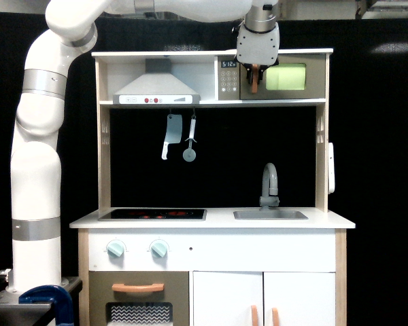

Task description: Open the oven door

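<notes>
At oven door (285,77) handle, gripper (256,76) tilted.

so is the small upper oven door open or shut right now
Shut, as far as this view shows: the oven door sits flat in its frame, no gap visible, with the gripper at its orange handle.

Open black space is lying below the oven door (292,77); the keypad panel (228,78) and shelf (211,102) are crowding it closely.
</notes>
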